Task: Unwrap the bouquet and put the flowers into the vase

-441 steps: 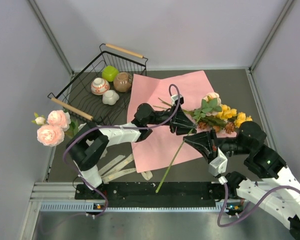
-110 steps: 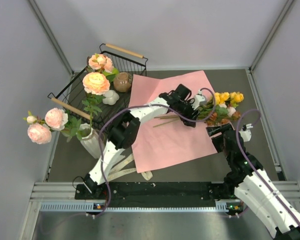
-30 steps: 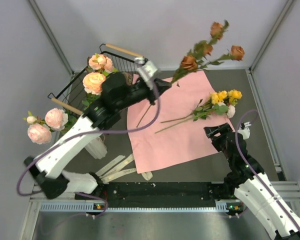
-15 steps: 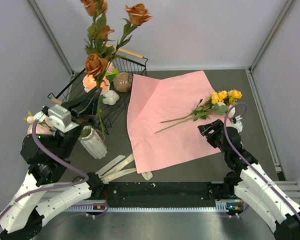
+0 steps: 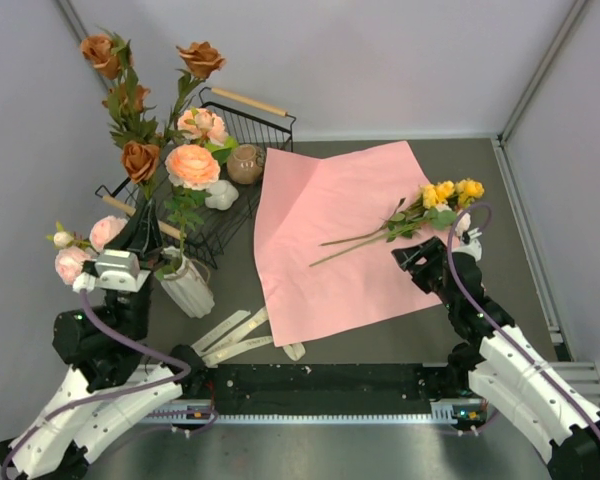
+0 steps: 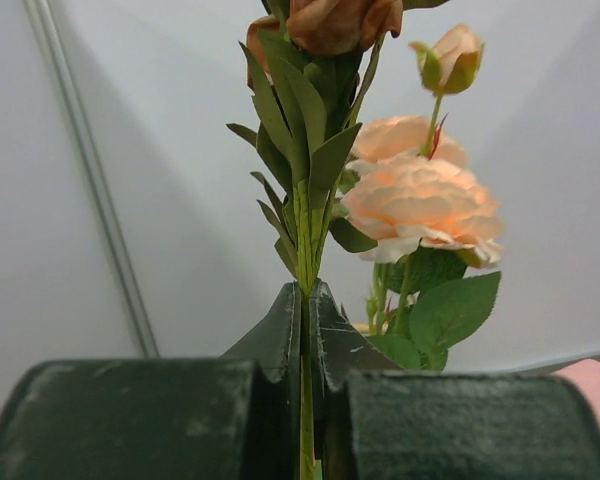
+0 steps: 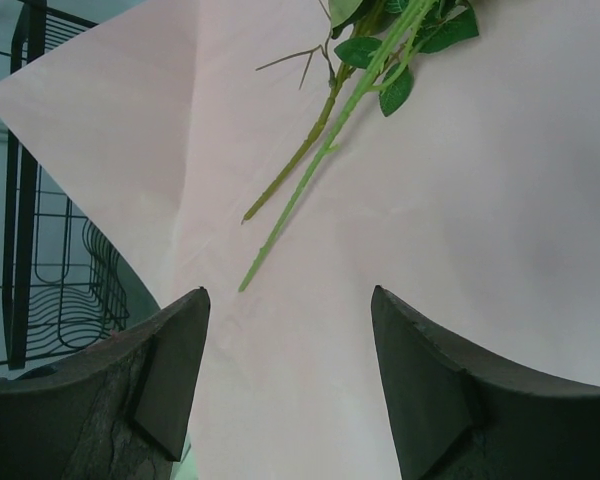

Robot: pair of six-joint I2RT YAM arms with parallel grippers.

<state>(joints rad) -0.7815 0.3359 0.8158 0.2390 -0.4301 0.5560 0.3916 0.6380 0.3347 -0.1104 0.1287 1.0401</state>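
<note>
Grey tabletop (image 5: 460,165), vase-filling under way: left gripper (image 5: 142,232) clamped on brown rose spray (image 5: 140,160) just above the vase (image 5: 187,285), stem apparently next to be lowered into its mouth; right gripper (image 5: 417,262) spread wide, empty, well right of the vase beside yellow roses (image 5: 445,192) on pink paper (image 5: 320,270).

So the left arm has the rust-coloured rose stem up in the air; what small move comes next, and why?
Probably shift the left gripper sideways until the rust rose stem hangs over the vase, then lower it. The gripper is shut on the upright stem, apparently beside the vase rather than over its mouth, where peach roses already stand.
</note>
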